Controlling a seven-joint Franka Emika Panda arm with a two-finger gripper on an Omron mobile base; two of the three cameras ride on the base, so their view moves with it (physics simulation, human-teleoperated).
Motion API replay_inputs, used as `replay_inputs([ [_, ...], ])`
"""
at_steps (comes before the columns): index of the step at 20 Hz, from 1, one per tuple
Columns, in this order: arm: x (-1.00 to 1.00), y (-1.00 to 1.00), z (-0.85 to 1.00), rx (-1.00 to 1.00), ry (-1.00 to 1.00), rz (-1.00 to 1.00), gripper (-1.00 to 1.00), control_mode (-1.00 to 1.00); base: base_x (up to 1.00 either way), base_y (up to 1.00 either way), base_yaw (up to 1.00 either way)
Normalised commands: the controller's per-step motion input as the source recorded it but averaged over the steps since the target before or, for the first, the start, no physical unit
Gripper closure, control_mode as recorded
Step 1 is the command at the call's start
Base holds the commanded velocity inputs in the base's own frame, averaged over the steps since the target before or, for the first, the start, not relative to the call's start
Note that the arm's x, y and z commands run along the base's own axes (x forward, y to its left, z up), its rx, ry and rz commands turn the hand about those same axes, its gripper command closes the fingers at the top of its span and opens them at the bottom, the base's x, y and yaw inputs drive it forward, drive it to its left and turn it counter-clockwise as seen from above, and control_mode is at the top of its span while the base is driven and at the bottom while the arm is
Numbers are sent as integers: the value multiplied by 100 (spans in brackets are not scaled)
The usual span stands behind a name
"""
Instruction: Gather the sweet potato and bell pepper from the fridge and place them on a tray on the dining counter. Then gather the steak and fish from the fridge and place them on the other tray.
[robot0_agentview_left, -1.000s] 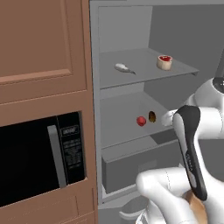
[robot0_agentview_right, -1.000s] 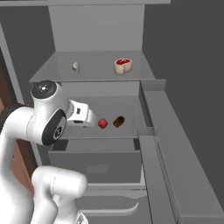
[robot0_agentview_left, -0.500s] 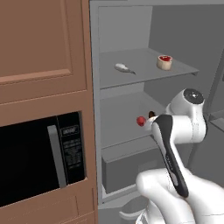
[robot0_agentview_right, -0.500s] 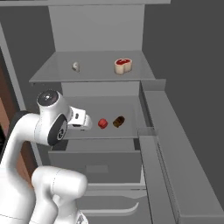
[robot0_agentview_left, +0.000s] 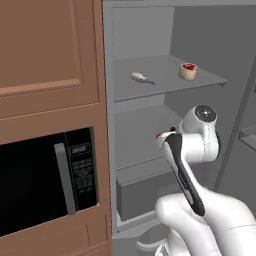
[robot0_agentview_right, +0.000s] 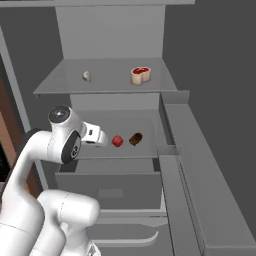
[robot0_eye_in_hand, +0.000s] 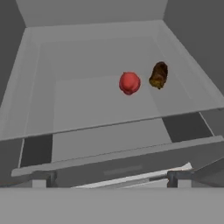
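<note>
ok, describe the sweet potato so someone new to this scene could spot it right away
Look into the open fridge and go to its lower shelf, below the one with the steak and fish. Two small items sit close together there. The sweet potato is the dark brown oblong one, beside the round red bell pepper.

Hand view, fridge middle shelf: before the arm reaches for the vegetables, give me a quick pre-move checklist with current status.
1. Fridge open, shelf reachable: ok.
2. Bell pepper lies on the middle shelf, in plain sight: ok.
3. Sweet potato lies right beside it, a narrow gap between them, so a grasp on one may nudge the other: not ok.
4. Pincer short of the shelf edge, aimed at the pepper: ok.
5. Pincer open enough for the pepper: cannot tell.
6. Steak and fish sit on the upper shelf, out of the path: ok.
</note>
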Motion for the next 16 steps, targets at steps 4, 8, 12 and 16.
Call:
replay_inputs([
  [4, 45, -3, 0, 0, 8, -9, -100, -100, 0, 0, 0],
  [8, 41, -4, -6, 1, 6, -8, -100, -100, 0, 0, 0],
  [12, 40, -12, -18, 3, 4, -6, -100, -100, 0, 0, 0],
  [16, 30, -13, -39, 3, 1, -4, -100, -100, 0, 0, 0],
])
